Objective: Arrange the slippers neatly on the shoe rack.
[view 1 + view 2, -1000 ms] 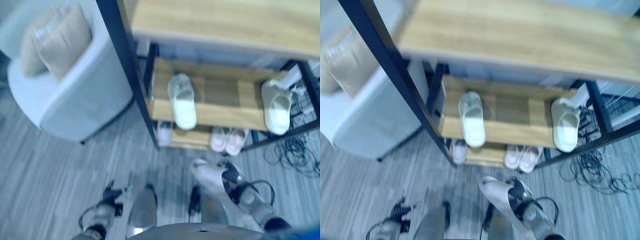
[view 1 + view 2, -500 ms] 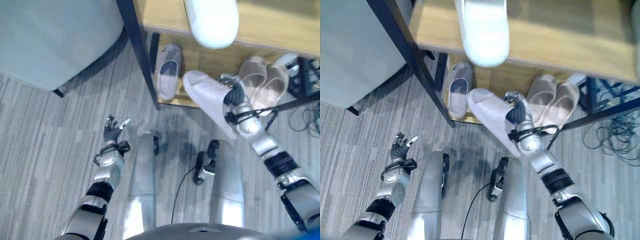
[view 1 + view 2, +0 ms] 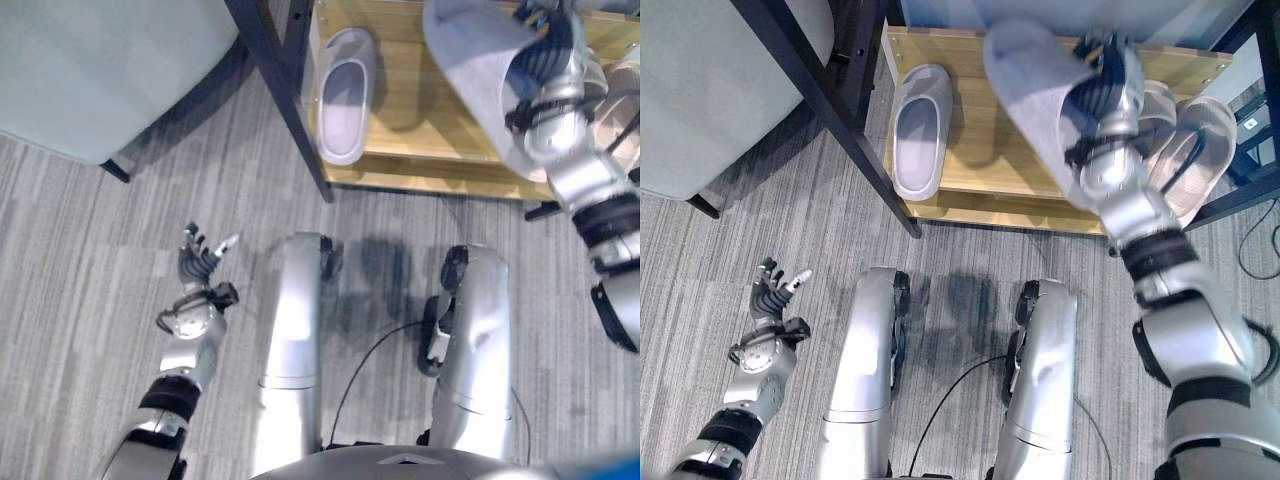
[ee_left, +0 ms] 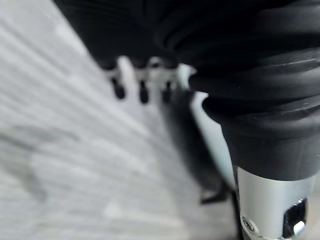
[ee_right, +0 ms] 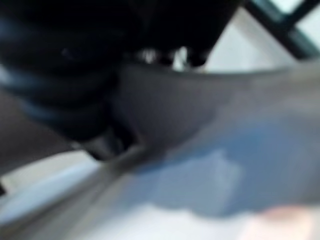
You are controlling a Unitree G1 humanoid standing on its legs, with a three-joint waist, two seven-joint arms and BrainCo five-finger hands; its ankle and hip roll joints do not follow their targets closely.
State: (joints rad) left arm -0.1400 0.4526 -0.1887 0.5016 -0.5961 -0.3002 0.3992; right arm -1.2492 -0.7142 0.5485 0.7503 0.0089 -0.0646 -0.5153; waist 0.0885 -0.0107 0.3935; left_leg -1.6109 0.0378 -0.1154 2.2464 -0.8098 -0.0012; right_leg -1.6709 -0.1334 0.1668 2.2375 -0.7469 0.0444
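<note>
A pale grey slipper (image 3: 1030,90) hangs tilted over the lowest wooden shelf (image 3: 990,175) of the shoe rack, with my right hand (image 3: 1105,100) curled round its side at the middle. Its grey side (image 5: 200,125) shows blurred in the right wrist view. A single grey slipper (image 3: 920,130) lies on that shelf to the left, heel toward me. A pinkish pair (image 3: 1190,150) lies at the right, partly behind my right arm. My left hand (image 3: 775,300) hovers low over the floor, its fingers (image 4: 142,82) straight and holding nothing.
A black rack post (image 3: 280,100) slants down to the floor just left of the shelf. A pale armchair (image 3: 100,70) stands at the far left. Grey plank floor (image 3: 80,260) lies in front of the rack.
The camera has tilted down toward the floor. My right hand has carried the slipper from in front of the rack to above the lowest shelf. My left hand stays open.
</note>
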